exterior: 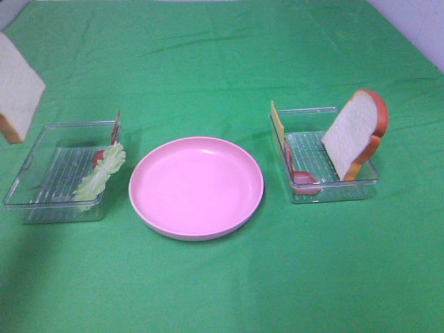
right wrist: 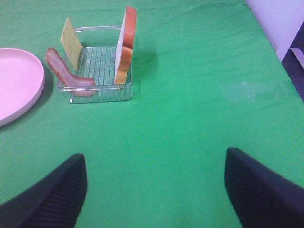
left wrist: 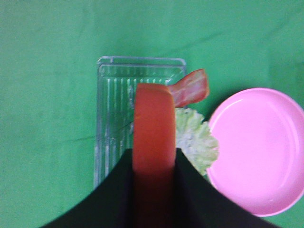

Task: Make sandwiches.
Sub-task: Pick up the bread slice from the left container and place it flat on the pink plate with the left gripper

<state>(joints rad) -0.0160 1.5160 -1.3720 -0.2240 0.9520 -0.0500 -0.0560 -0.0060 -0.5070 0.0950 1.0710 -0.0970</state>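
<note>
A white bread slice with orange-brown crust hangs above the table's far left edge. In the left wrist view my left gripper is shut on this slice's crust, above the left clear tray. That tray holds a lettuce leaf and a bacon strip. A second bread slice leans upright in the right tray, with a cheese square and bacon. My right gripper is open over bare cloth, well short of that tray.
A round pink plate lies between the two trays with nothing on it. Green cloth covers the whole table. A pale wall or floor edge shows at the back right corner.
</note>
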